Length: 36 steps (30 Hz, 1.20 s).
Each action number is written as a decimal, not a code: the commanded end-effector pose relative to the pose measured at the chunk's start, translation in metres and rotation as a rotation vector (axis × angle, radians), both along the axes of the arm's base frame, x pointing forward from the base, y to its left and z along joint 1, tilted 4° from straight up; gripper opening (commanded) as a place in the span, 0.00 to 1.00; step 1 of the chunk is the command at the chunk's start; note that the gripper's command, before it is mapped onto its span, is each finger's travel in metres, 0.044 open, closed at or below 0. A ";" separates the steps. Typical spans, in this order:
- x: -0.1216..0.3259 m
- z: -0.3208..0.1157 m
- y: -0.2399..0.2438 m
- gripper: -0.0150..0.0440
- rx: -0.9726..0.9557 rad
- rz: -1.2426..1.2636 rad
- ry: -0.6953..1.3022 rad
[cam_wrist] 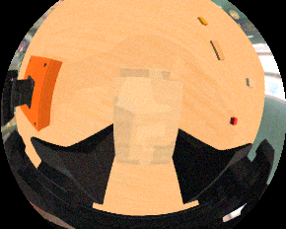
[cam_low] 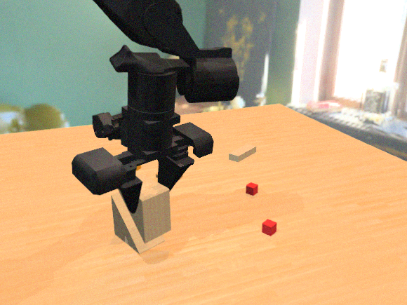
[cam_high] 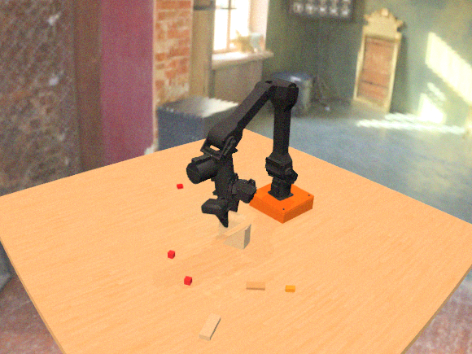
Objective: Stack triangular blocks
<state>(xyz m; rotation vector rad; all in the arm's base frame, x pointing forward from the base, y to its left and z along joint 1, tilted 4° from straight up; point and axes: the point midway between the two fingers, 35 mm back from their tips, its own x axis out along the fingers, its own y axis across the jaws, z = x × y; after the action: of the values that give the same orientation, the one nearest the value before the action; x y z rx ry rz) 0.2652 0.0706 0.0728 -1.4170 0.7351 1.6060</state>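
My gripper (cam_high: 225, 220) (cam_low: 150, 194) (cam_wrist: 144, 127) is shut on the upper triangular block (cam_high: 232, 225) (cam_low: 156, 211) (cam_wrist: 146, 110), a pale wooden wedge gripped from above. It sits with its sloped face against the slope of the lower triangular block (cam_high: 241, 240) (cam_low: 120, 221), which rests on the table (cam_high: 366, 261) (cam_low: 316, 242). Together they form a roughly square shape just in front of the robot base. In the exterior view a thin strip of the lower block's slope still shows diagonally along the left side of the upper block. In the wrist view the two blocks overlap and I cannot tell them apart.
The orange robot base (cam_high: 281, 204) (cam_wrist: 42, 91) stands right behind the blocks. Three small red cubes (cam_high: 180, 186) (cam_high: 171, 254) (cam_high: 187, 280) lie to the left. A small orange cube (cam_high: 290, 288) and two flat tan planks (cam_high: 255, 286) (cam_high: 210, 326) lie nearer the front edge.
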 end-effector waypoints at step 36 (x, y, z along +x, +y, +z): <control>-0.004 -0.021 0.009 0.25 0.004 -0.003 0.006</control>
<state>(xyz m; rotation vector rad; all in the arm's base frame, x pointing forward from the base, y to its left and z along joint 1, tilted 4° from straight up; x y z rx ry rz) 0.2634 0.0791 0.0541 -1.4175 0.7323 1.6049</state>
